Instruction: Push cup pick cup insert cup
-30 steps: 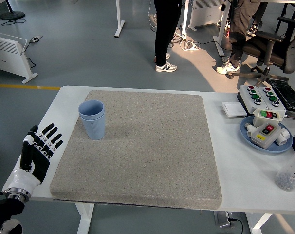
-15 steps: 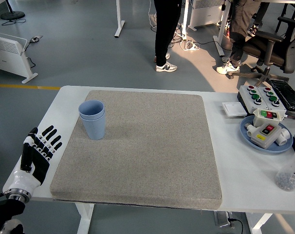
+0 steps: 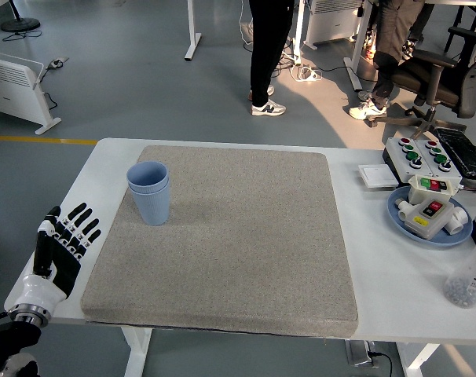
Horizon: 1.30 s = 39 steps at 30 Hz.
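Observation:
Two light blue cups [image 3: 150, 192] stand nested, one inside the other, upright on the left part of the grey mat [image 3: 238, 243]. My left hand [image 3: 61, 245] hovers over the table's left edge, below and to the left of the cups, well apart from them. Its fingers are spread and hold nothing. My right hand does not show in the head view.
A blue plate [image 3: 450, 233] with a button box lies at the right, and a control panel [image 3: 426, 155] sits behind it. A clear bottle [image 3: 467, 281] stands near the right edge. People stand on the floor beyond the table.
My left hand has stayed essentially where it was. The cups have not moved.

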{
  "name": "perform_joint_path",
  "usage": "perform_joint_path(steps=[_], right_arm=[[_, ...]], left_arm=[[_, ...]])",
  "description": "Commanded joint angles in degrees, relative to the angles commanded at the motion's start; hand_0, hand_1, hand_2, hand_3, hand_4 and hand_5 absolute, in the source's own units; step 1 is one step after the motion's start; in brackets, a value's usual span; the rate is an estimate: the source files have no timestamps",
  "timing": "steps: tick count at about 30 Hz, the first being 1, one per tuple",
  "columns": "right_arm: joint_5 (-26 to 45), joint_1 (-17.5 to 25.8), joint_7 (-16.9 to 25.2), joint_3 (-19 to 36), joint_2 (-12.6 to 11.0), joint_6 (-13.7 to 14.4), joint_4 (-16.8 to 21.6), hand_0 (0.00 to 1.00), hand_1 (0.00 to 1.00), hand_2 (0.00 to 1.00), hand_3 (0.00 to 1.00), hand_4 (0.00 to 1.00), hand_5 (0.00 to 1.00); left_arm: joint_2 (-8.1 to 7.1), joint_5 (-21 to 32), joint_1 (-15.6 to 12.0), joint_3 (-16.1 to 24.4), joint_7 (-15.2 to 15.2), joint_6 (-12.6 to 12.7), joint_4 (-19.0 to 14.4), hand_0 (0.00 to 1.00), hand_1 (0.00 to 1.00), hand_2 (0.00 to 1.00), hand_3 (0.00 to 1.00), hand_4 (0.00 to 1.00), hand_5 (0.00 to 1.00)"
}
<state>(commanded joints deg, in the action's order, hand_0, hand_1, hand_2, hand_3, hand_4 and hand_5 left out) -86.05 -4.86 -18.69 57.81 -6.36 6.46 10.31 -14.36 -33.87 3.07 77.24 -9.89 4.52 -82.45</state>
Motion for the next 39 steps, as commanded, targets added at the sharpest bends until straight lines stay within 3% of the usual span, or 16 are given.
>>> perform_joint_path(steps=[5, 12, 16, 39], right_arm=[[-0.1, 0.1, 0.0, 0.2, 0.0, 0.0, 0.0, 0.531, 0.549, 0.503, 0.543, 0.088, 0.931], [0.0, 0.3, -0.1, 0.1, 0.0, 0.1, 0.0, 0.531, 0.549, 0.503, 0.543, 0.088, 0.932], [-0.2, 0.4, -0.1, 0.2, 0.0, 0.1, 0.0, 0.531, 0.549, 0.503, 0.543, 0.088, 0.932], [0.5, 0.6, -0.1, -0.4, -0.1, -0.1, 0.0, 0.531, 0.549, 0.503, 0.543, 0.087, 0.93]], left_arm=[[0.09, -0.2, 0.0, -0.1, 0.2, -0.4, 0.4, 0.879, 0.887, 0.9, 0.826, 0.589, 0.998], [0.29, -0.7, 0.2, 1.3, 1.6, -3.9, 2.5, 0.868, 0.867, 0.878, 0.815, 0.593, 0.998], [0.34, -0.8, 0.1, 1.9, 2.0, -4.6, 3.3, 0.868, 0.867, 0.878, 0.815, 0.593, 0.998], [0.52, -1.0, 0.4, 2.0, 2.0, -4.5, 3.6, 0.86, 0.862, 0.869, 0.806, 0.607, 0.998]])
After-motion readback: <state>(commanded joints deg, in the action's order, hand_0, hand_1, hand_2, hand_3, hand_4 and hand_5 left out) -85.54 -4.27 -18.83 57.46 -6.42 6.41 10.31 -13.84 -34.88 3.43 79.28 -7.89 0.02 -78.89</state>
